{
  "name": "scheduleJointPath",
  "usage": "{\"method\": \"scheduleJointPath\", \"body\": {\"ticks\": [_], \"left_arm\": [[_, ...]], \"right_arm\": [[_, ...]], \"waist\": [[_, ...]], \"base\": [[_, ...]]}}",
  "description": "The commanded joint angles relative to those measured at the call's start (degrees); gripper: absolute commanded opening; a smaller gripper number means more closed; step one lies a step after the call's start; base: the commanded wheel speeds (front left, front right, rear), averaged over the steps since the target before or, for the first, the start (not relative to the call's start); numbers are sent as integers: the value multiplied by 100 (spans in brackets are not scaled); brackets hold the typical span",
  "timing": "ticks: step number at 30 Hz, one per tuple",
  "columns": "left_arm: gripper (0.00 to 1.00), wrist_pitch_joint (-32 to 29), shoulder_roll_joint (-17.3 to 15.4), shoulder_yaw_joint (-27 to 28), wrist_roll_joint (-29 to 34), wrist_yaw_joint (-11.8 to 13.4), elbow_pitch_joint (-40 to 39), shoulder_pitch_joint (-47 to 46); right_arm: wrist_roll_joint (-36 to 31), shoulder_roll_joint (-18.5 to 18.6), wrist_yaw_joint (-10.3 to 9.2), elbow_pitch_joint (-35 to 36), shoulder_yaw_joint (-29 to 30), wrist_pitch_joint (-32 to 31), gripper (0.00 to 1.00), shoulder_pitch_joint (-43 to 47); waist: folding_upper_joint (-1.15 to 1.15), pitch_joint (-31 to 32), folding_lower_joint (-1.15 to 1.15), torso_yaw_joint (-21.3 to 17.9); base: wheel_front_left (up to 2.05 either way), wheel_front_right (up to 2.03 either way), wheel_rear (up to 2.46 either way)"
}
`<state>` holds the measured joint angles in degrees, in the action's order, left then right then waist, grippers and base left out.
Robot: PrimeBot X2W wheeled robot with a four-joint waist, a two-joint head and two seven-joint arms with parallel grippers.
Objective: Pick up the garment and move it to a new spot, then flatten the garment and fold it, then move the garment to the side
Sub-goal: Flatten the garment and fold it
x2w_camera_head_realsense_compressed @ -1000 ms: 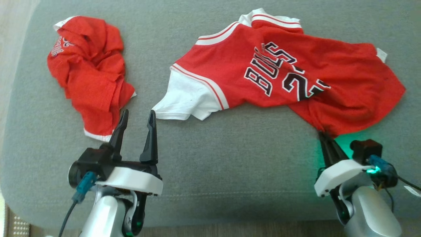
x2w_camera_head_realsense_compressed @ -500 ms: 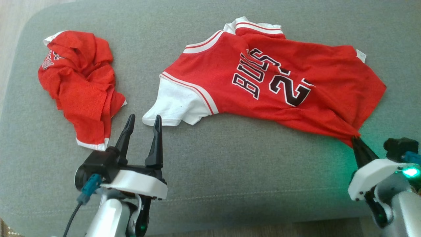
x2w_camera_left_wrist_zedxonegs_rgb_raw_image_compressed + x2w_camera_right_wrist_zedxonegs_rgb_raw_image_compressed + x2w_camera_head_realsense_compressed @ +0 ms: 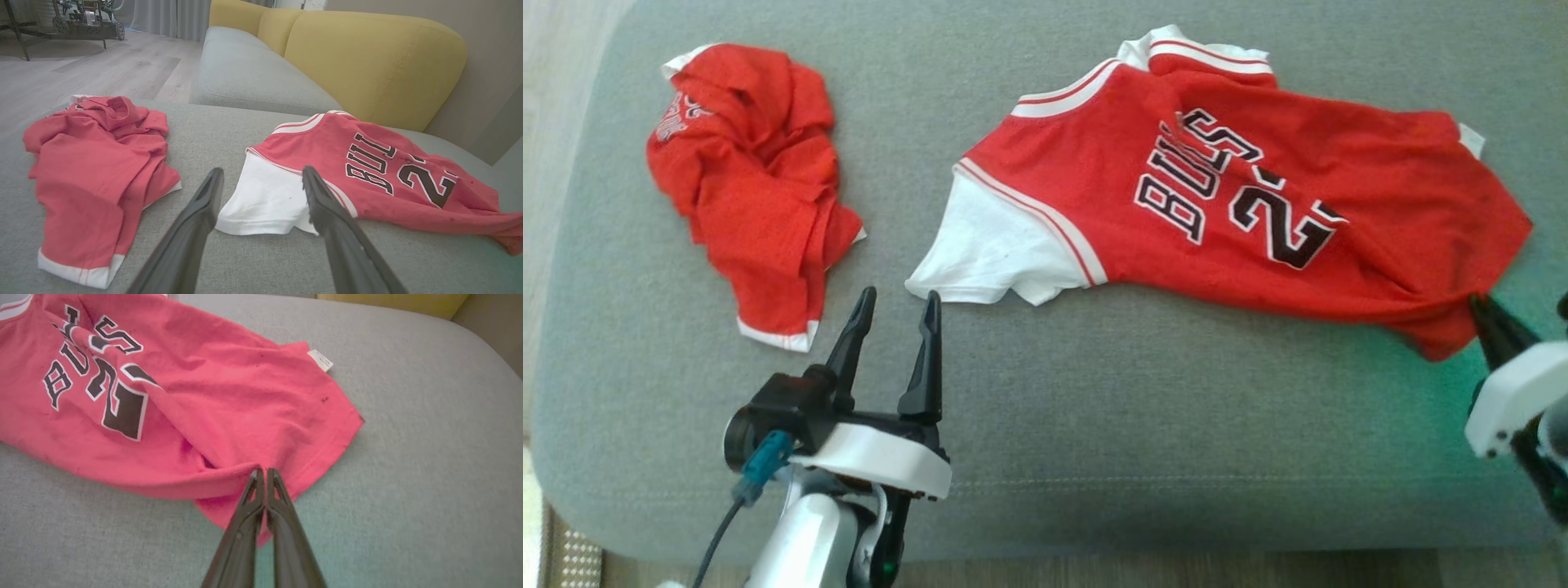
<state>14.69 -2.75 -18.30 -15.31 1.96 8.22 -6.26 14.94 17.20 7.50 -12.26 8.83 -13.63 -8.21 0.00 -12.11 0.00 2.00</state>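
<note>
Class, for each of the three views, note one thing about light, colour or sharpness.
Head view: a green glow tints the grey cushion beside the right gripper, and the jersey reads deep red. Left wrist view: the same jersey looks washed-out pink, and the left gripper's fingers look soft near the bottom edge. Right wrist view: pale colours, slight blur, a faint green cast on the cushion.

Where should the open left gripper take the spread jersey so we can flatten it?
Take the white sleeve of the jersey at its near hem, coming low along the cushion from the robot's side. That edge lies flat and free, facing the left gripper, opposite the end the right gripper pinches.
</note>
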Motion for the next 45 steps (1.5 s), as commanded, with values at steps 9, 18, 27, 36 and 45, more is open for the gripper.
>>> {"method": "scheduleJointPath", "body": {"ticks": [9, 18, 27, 36, 45], "left_arm": [[100, 31, -13, -66, -109, 9, -145, -434], [100, 31, -13, -211, -184, 48, -166, -550], [100, 31, -13, -314, -221, 88, -175, -695], [100, 31, -13, -358, -214, 82, -136, -782], [100, 31, -13, -414, -266, 104, -165, -771]], "right_arm": [[-514, 431, -1, -677, 26, 467, 0, -1343], [-1006, 537, -1, -1505, 17, 766, 0, -2216], [-1184, 575, -1, -2380, -179, 1056, 0, -2855], [-1619, 610, -1, -3140, -28, 1992, 0, -3586], [-1833, 488, -1, -4018, -357, 2331, 25, -3927]], "waist": [[0, -259, 0, 499], [0, -553, 0, 760], [0, -743, 0, 823], [0, -794, 0, 740], [0, -794, 0, 855]], "base": [[0, 0, 0], [0, 0, 0], [0, 0, 0], [0, 0, 0], [0, 0, 0]]}}
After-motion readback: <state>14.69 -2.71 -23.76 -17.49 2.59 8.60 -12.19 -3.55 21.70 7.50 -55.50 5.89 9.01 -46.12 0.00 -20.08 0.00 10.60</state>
